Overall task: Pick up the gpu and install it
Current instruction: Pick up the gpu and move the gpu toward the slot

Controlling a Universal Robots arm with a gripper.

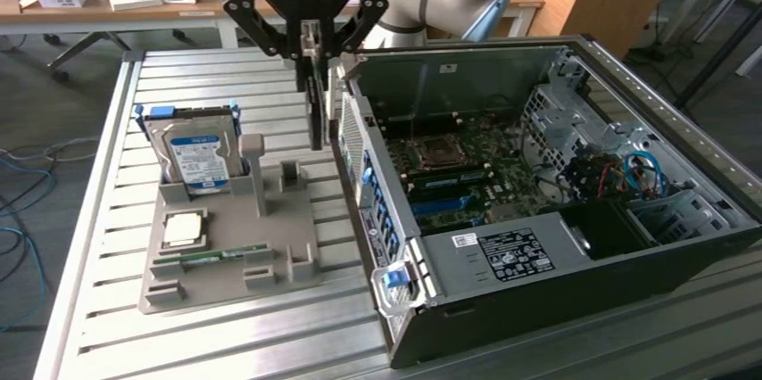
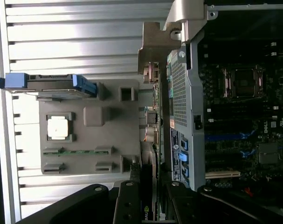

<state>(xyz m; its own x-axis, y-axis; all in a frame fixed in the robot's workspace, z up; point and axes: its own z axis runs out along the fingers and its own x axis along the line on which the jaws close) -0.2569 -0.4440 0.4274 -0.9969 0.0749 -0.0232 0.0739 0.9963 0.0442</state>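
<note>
The gripper (image 1: pixel 313 52) is pinching the top edge of the gpu (image 1: pixel 316 111), which is hanging upright and edge-on just beside the open computer case (image 1: pixel 536 251). In the exterior view the case is lying at four o'clock from the card. At seven o'clock, a gray parts tray (image 1: pixel 285 219) on the slatted metal table (image 1: pixel 178 77) is holding a standing blue-labelled hard drive (image 1: pixel 196 157) and a flat processor chip (image 1: pixel 182 230).
</note>
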